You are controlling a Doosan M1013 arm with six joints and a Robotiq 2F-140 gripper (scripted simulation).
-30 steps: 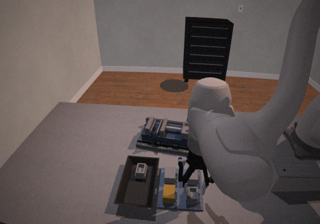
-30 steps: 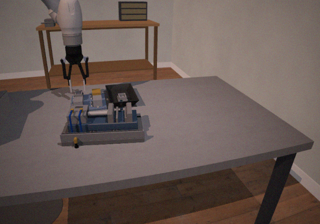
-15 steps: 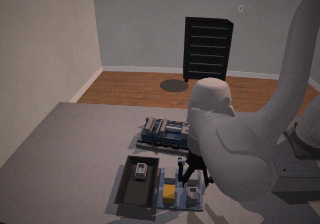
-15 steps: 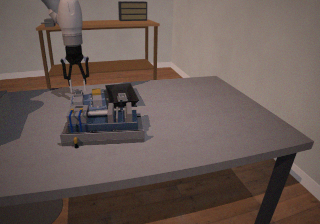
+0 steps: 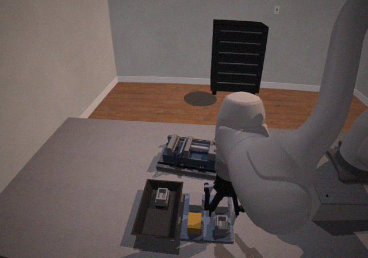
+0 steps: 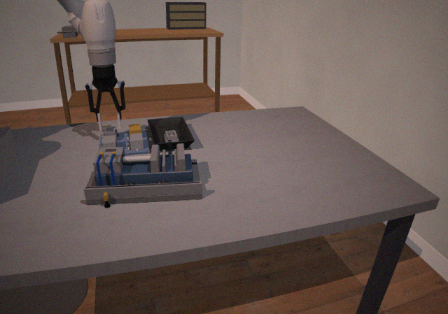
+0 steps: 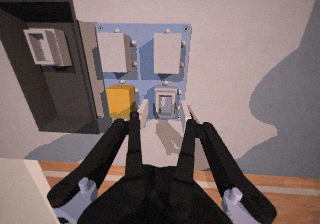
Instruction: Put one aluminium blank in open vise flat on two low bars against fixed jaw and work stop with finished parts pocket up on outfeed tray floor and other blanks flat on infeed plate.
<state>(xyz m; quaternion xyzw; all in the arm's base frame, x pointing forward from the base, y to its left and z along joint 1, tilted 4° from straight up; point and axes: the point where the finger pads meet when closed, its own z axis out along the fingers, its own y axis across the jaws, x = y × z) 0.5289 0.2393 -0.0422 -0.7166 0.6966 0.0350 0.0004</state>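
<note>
My gripper is open and empty, its fingertips apart on either side above a finished part. That part sits pocket up on the blue infeed plate. A brass blank lies beside it. Two aluminium blanks lie on the plate's other half. Another finished part lies pocket up in the dark outfeed tray. The vise opening, between moving jaw and fixed jaw, holds no blank.
Small pins stand beside the blanks. The tray adjoins the plate's side. The vise's piston rod and blue hoses are at its other end. The arm hides part of the vise in the top view.
</note>
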